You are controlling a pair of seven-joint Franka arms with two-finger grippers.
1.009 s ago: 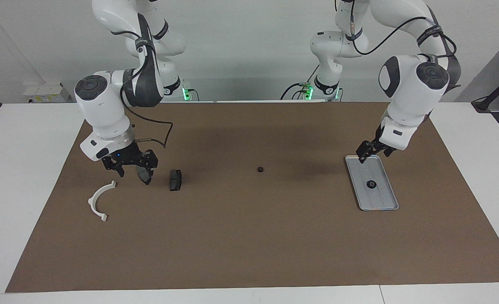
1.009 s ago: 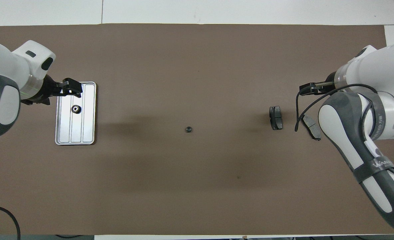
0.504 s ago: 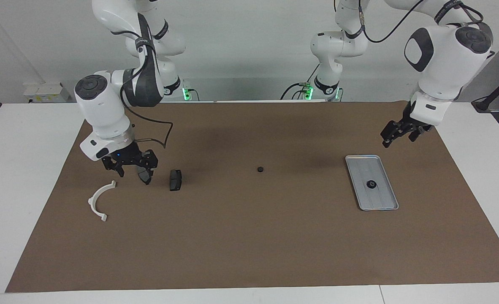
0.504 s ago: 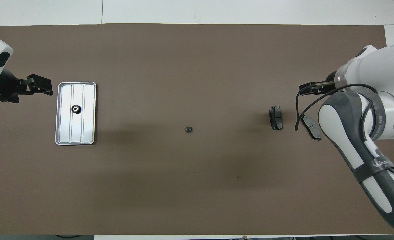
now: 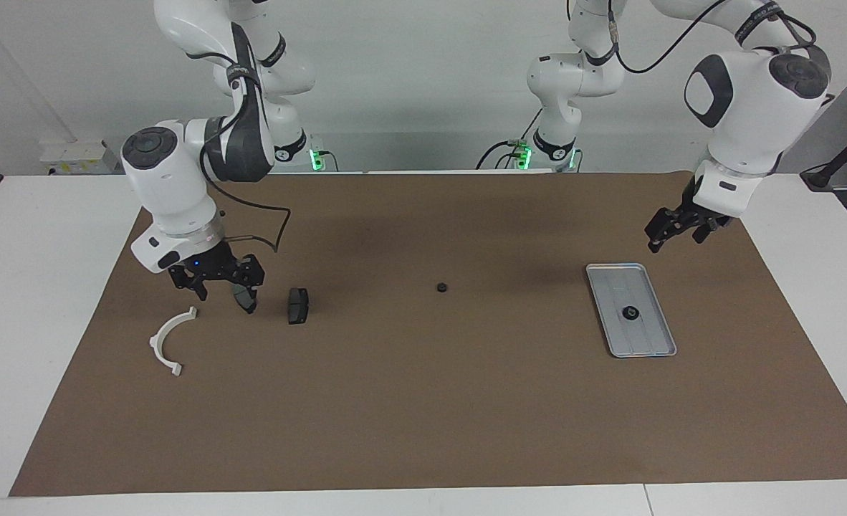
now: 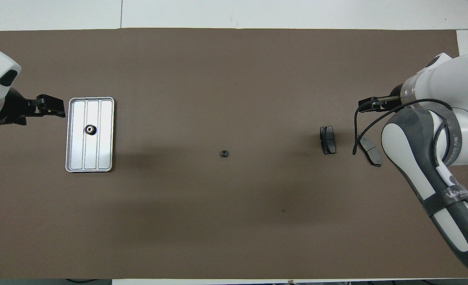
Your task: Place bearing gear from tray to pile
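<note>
Silver tray [image 5: 647, 344], lengthwise toward robots, gear [image 5: 630, 312] inside

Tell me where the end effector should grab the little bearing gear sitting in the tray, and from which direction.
Grip the bearing gear across its round outer rim, coming straight down from above. It lies flat on the ribbed floor of the tray, away from the raised rim, so a sideways approach would likely meet that rim. The left end effector, open in the air beside the tray, looks best placed.

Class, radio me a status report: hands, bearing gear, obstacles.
Left hand open, raised beside tray. Right hand open over brake pad. Bearing gear on tray, ungrasped. Nothing in the way.
</note>
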